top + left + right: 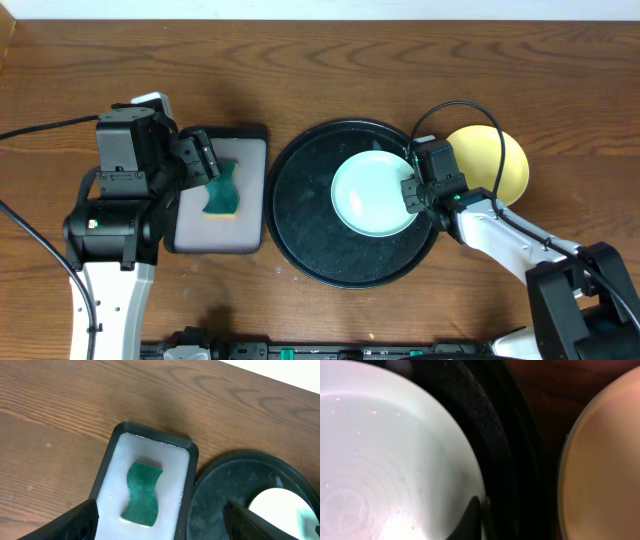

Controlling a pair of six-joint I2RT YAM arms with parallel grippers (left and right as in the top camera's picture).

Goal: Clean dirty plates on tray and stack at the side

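Observation:
A pale mint green plate [372, 193] lies in the right half of the large round black tray [300, 215]. My right gripper [413, 190] is shut on this plate's right rim. In the right wrist view one dark finger [470, 520] rests on the edge of the mint plate [385, 460], next to the tray's rim [505, 450]. A pale yellow plate [505, 160] lies on the table just right of the tray, and its face [605, 470] looks pinkish up close. My left gripper [205, 165] hangs open over a green sponge [142, 494] and holds nothing.
The sponge [222, 192] lies in a small rectangular black tray [195, 235] with a grey inside, just left of the round tray. The table is brown wood. The right arm's black cable loops above the yellow plate.

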